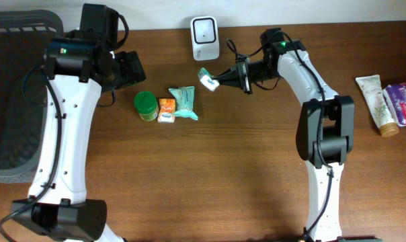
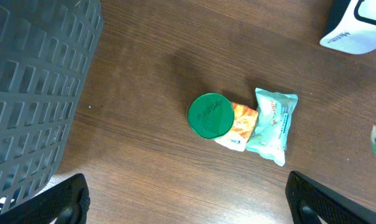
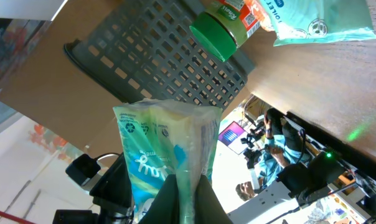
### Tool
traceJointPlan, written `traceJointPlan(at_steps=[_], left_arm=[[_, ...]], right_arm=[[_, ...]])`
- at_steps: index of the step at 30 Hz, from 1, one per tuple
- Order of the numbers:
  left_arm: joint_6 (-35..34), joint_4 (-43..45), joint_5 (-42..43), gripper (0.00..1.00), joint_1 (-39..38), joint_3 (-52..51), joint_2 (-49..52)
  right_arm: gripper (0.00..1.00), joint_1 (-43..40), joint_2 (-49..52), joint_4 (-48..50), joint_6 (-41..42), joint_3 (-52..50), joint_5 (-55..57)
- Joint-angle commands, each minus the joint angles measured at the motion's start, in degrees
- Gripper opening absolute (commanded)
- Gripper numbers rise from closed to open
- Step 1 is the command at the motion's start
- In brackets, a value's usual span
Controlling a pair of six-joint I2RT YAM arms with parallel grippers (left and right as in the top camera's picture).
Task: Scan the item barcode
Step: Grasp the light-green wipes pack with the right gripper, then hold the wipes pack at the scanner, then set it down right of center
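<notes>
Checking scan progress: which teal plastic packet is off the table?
The teal plastic packet in the right gripper, near the white scanner; the other packet lies beside the orange sachet.

Even, fairly bright light falls from above in the overhead view. The brown wooden table (image 1: 223, 175) carries only soft, diffuse shadows, the darkest a broad smudge toward 6 o'clock. The white boxy plastic scanner (image 1: 205, 37) at 12 o'clock is nearly washed out.

The left wrist view is sharp mid-frame. A faint shadow dims the wood at 12 o'clock, and the dark grey plastic lattice basket (image 2: 32, 87) at 9 o'clock stays dim.

The right wrist view is tilted and contrasty. The pale green crinkled plastic packet (image 3: 163, 155), close to the lens, looks soft. The background at 8 o'clock is blown out white, and a green glint sits on the wood at 3 o'clock.
</notes>
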Motion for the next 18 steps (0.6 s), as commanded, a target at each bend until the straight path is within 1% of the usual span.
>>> traceJointPlan(at_steps=[1, 6, 7, 8, 9, 11, 12, 13, 14, 15, 16, 17, 18], left_arm=[[0.74, 0.11, -0.42, 0.99, 0.35, 0.50, -0.79], [0.74, 0.11, -0.44, 0.99, 0.35, 0.50, -0.79], [0.74, 0.09, -0.44, 0.99, 0.35, 0.50, -0.79], [0.74, 0.11, -0.44, 0.99, 0.35, 0.50, -0.79], [0.74, 0.09, -0.44, 0.99, 0.35, 0.50, -0.79], [0.74, 0.11, -0.44, 0.99, 0.35, 0.50, -0.79], [0.74, 0.09, -0.44, 0.99, 0.35, 0.50, -0.79], [0.74, 0.09, -0.44, 0.99, 0.35, 0.50, -0.79], [0.74, 0.09, -0.42, 0.99, 0.35, 0.50, -0.79], [0.74, 0.09, -0.42, 0.99, 0.35, 0.50, -0.79], [0.74, 0.09, -0.42, 0.99, 0.35, 0.50, -0.79], [0.74, 0.11, -0.44, 0.99, 0.35, 0.50, -0.79], [0.74, 0.09, -0.44, 0.99, 0.35, 0.50, -0.79]], right_arm=[[0.04, 1.29, -2.80, 0.02, 0.04, 0.90, -0.83], [0.04, 2.16, -2.80, 0.02, 0.00, 0.90, 7.67], [0.04, 2.21, -2.80, 0.00, -1.70, 0.90, 12.31], [0.04, 2.21, -2.80, -0.22, -5.81, 0.90, 21.94], [0.04, 2.21, -2.80, -1.68, -8.24, 0.90, 31.01], [0.04, 2.21, -2.80, -8.55, -9.03, 0.90, 52.02], [0.06, 2.25, -2.80, -10.88, -9.03, 0.90, 59.06], [0.17, 2.36, -2.80, -13.14, -9.05, 0.90, 65.35], [0.33, 2.54, -2.80, -14.43, -9.70, 0.90, 68.85], [0.59, 2.78, -2.80, -14.86, -11.58, 0.90, 70.23], [0.79, 3.21, -2.80, -14.99, -15.08, 0.87, 70.49], [0.83, 3.52, -2.80, -14.97, -16.17, 0.92, 70.51], [0.83, 3.80, -2.80, -14.97, -17.07, 1.03, 70.55]])
